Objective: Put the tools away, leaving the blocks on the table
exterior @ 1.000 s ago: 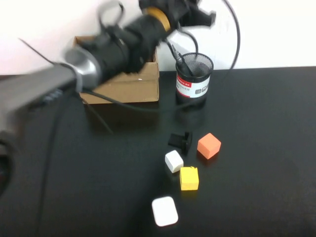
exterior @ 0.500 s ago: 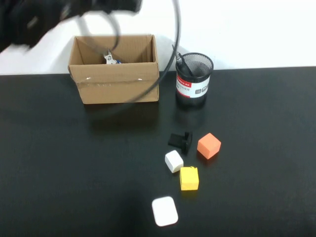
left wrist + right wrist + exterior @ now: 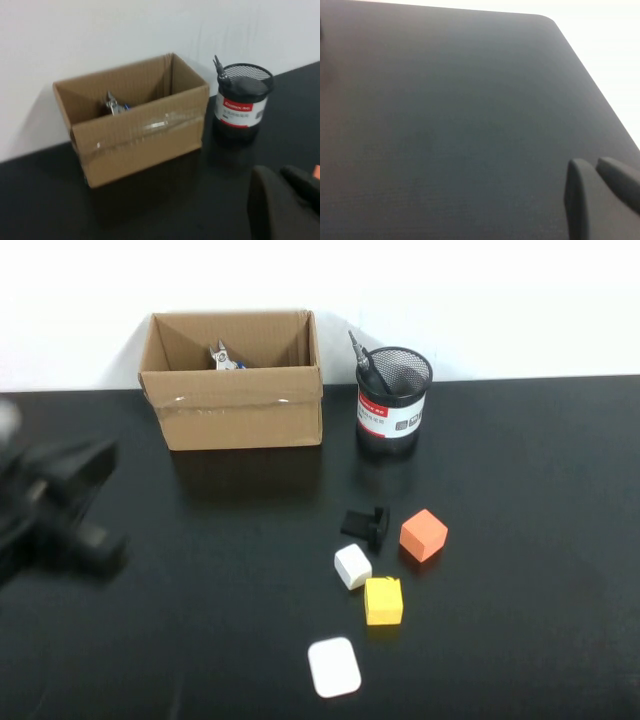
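In the high view the orange block (image 3: pixel 423 534), yellow block (image 3: pixel 383 601) and small white block (image 3: pixel 352 566) sit together on the black table (image 3: pixel 530 460), right of centre. The blue-handled cutters (image 3: pixel 225 358) lie inside the cardboard box (image 3: pixel 235 405); they also show in the left wrist view (image 3: pixel 114 103). A slim black tool (image 3: pixel 362 354) stands in the mesh pen holder (image 3: pixel 392 400). My left gripper (image 3: pixel 85 475) is blurred, high over the table's left side, shut and empty, also in its wrist view (image 3: pixel 280 171). My right gripper (image 3: pixel 595 162) is shut over bare table. The scissors are hidden.
A small black clip piece (image 3: pixel 365 524) lies beside the orange block. A flat white rounded piece (image 3: pixel 334 667) lies near the front edge. The box (image 3: pixel 135 125) and pen holder (image 3: pixel 242 102) stand at the back by the white wall. The table's corner (image 3: pixel 545 20) shows in the right wrist view.
My left arm has swung away from above the box and pen holder, over to the table's left side. The blocks and containers have not moved.
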Controlling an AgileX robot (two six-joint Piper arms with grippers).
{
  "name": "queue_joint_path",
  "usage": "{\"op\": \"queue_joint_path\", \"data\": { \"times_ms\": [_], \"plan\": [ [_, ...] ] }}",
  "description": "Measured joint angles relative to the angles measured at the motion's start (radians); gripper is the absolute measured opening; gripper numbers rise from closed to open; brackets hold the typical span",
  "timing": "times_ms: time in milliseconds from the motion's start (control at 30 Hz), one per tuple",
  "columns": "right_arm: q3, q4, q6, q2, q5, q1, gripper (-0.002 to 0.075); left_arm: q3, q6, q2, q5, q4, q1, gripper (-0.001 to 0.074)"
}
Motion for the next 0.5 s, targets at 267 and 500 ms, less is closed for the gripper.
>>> {"op": "queue_joint_path", "data": {
  "times_ms": [267, 500],
  "plan": [
    [0.0, 0.0, 0.0, 0.0, 0.0, 0.0, -0.0011, 0.266, -0.109, -0.453, 0.0, 0.0, 0.0, -0.0001],
    [0.0, 0.0, 0.0, 0.0, 0.0, 0.0, -0.0011, 0.376, -0.114, -0.686, 0.052, 0.0, 0.0, -0.0002]
  ]
}}
